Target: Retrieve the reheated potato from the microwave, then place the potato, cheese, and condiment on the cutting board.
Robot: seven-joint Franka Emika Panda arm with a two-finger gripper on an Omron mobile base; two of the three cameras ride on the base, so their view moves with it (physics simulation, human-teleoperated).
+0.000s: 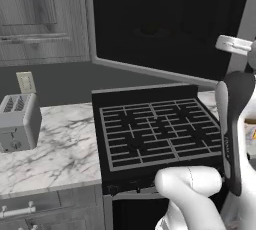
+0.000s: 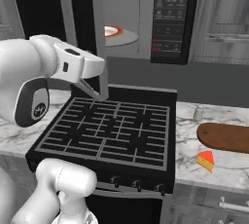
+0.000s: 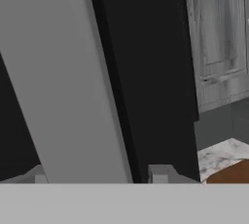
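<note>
Microwave (image 2: 146, 18) door (image 2: 99, 38) is standing open; my hand (image 3: 97, 177) is straddling its edge, fingers spread. Cheese (image 2: 205, 160) is lying near the counter's (image 2: 214, 174) front edge, beside the board (image 2: 224, 137).

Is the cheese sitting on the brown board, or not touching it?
Apart. In the right base view, the cheese lies on the marble counter in front of the cutting board, with a strip of bare counter showing between them.
</note>
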